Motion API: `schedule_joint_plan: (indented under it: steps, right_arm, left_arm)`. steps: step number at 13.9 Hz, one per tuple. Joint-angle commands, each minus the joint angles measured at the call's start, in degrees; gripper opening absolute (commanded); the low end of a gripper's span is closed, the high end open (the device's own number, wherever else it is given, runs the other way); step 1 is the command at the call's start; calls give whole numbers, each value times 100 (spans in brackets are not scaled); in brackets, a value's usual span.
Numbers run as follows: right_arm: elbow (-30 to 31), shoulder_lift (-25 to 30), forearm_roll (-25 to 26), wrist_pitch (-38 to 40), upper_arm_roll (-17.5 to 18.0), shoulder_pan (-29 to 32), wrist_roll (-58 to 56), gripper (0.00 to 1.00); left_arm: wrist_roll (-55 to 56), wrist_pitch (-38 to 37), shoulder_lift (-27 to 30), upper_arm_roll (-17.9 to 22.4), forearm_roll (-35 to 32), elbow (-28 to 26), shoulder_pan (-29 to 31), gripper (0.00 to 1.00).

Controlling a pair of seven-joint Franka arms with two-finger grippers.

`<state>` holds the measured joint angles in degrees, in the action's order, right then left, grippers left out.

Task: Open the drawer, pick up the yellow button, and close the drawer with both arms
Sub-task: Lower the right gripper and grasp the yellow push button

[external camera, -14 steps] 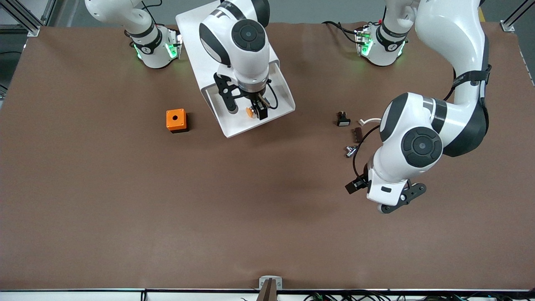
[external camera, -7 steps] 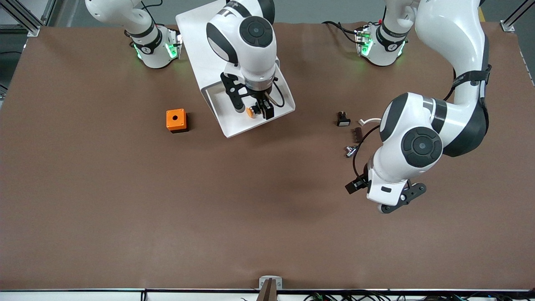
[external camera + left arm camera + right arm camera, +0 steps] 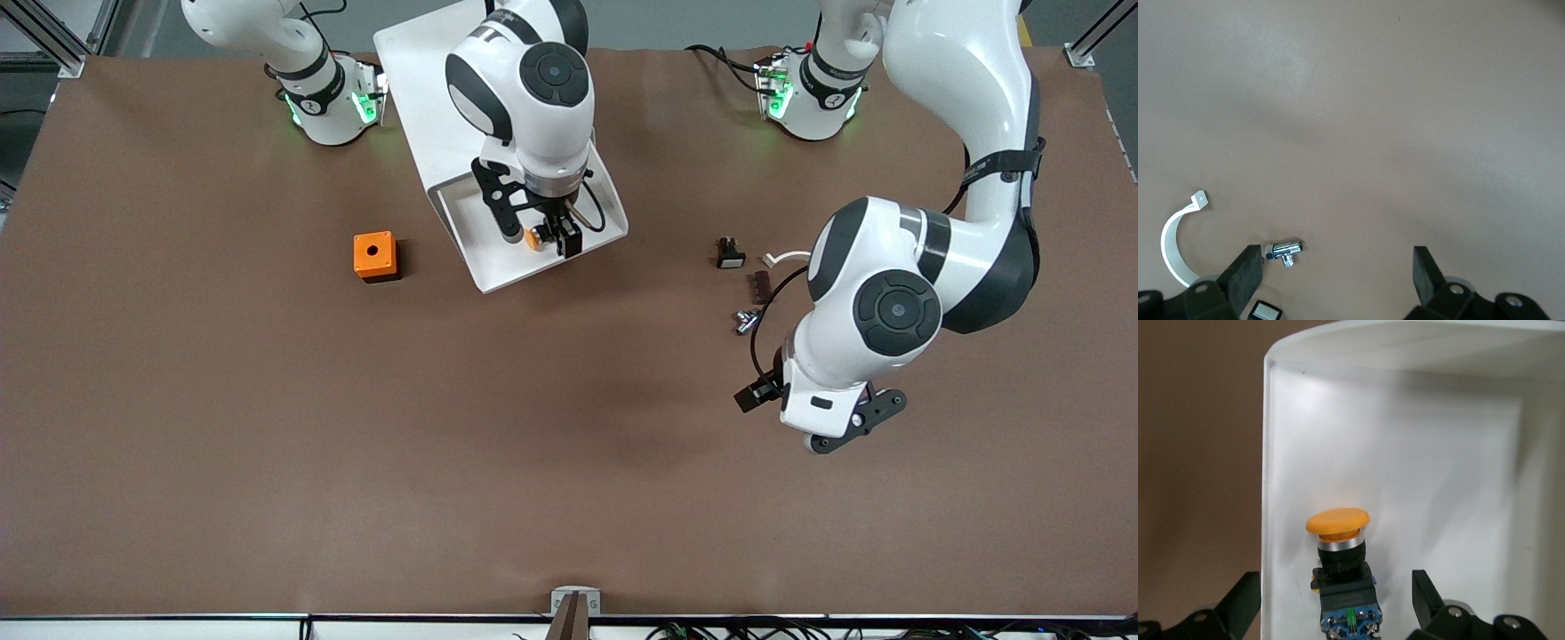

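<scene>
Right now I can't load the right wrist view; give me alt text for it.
The button, with its orange-yellow cap, black body and blue-green rear block, lies in the open white drawer, between the open fingers of the right gripper. The fingers flank it without touching it, and brown table shows beside the drawer's wall.

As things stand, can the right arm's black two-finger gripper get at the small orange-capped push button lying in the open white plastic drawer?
Probably yes. The right gripper hangs open right over the orange-capped push button in the white drawer, fingers either side, nothing between. The left gripper waits elsewhere.
</scene>
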<state>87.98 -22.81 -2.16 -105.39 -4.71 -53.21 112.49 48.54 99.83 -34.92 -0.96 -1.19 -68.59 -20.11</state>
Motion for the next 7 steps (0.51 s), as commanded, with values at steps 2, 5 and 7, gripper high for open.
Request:
schedule_joint_plan:
  steps: [2, 5, 7]
  right_arm:
    - [-18, -31, 93, 81, -56, -93, 124, 100]
    - [-9, -57, 76, 54, -56, -137, 124, 98]
    - [-17, -109, 58, 37, -56, -154, 124, 98]
  left_arm:
    - [-29, 63, 143, -36, 75, -163, 43, 99]
    - [-29, 63, 143, -36, 75, -163, 43, 99]
    - [-29, 63, 143, -36, 75, -163, 43, 99]
